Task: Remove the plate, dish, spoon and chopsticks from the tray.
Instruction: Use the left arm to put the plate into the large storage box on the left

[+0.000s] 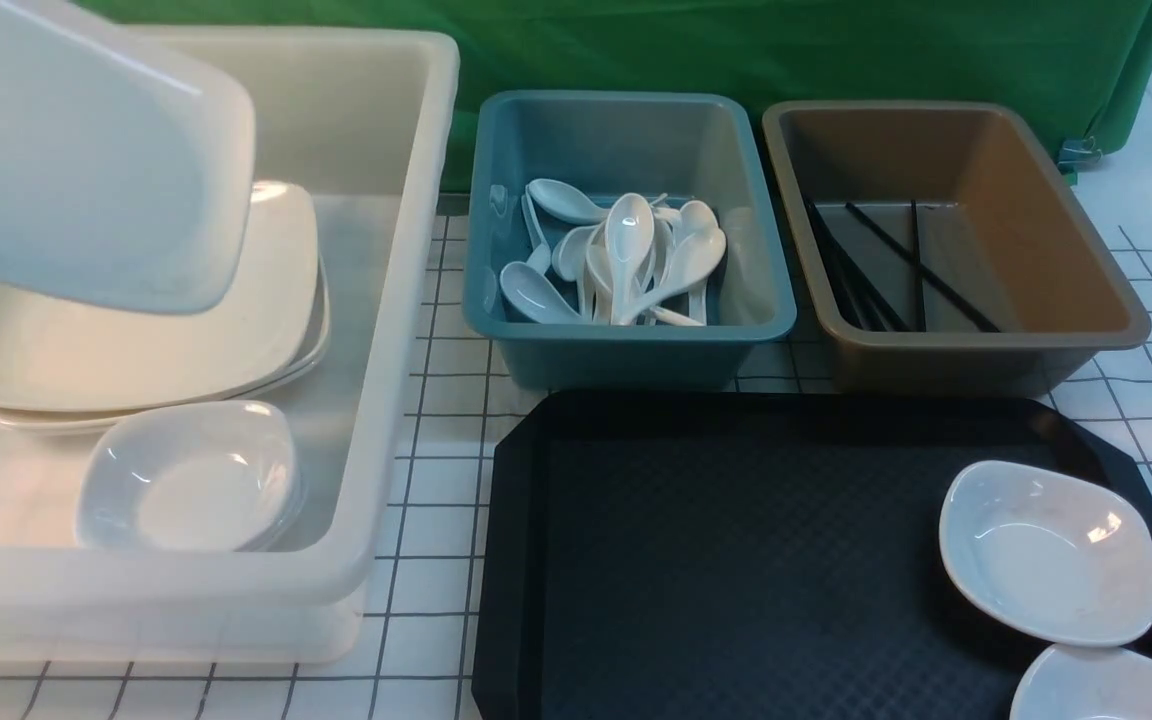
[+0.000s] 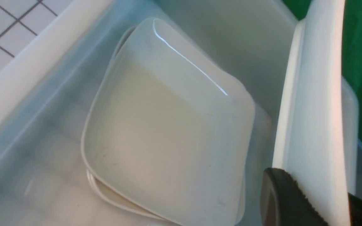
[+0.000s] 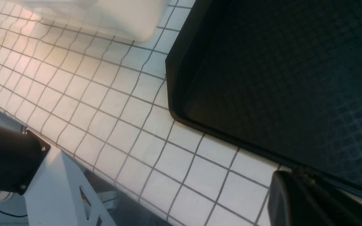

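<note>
**Left hand point(image 2: 320, 202) clamped shut on the plate point(image 1: 76, 150), held tilted above the white tub point(image 1: 416, 300) at left, clear of the tray point(image 1: 736, 560).**
Level it, lower squarely onto the stacked plates point(image 1: 136, 345), then release gently.

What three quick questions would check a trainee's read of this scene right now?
1. How many small dishes sit on the black tray?
2. True or false: the large plate lies flat in the white tub.
3. The brown tub holds: A forks, B chopsticks, C small dishes.
Key: 1 two; 2 false, it hangs tilted above the tub; 3 B.
</note>
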{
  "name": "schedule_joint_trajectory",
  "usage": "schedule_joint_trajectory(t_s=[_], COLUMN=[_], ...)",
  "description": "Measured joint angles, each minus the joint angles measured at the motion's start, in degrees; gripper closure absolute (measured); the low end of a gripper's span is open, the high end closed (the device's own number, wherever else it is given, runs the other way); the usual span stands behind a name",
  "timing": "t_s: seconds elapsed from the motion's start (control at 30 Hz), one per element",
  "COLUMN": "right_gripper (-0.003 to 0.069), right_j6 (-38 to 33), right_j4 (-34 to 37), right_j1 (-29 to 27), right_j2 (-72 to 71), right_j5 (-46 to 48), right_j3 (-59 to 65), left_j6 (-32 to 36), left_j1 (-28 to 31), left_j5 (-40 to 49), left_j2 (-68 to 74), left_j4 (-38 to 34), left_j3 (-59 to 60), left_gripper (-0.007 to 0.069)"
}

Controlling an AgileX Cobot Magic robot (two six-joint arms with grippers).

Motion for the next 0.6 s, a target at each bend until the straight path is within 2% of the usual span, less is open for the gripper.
schedule_joint_trajectory(t_s=[0.4,0.47,0.6], right_gripper=[0.0615,0.0615,0.0615], right_j6=[-0.1,-0.1,-0.1], right_j4=[0.0,0.0,0.0], right_j1=[0.0,0.0,0.0], right_j2=[0.0,0.0,0.0], right_j5=[-1.3,-1.8,-2.3], right_j3=[0.0,0.0,0.0], left_j6=[4.4,7.3,9.1], left_j1=[0.0,-0.1,-0.8], left_j5=[-4.9,-5.2,-5.4], left_j2=[12.1,14.3,16.0], left_j4=[-5.7,-7.6,-8.4], left_j3=[0.0,0.0,0.0], left_gripper=[0.0608,0.0608,0.0608])
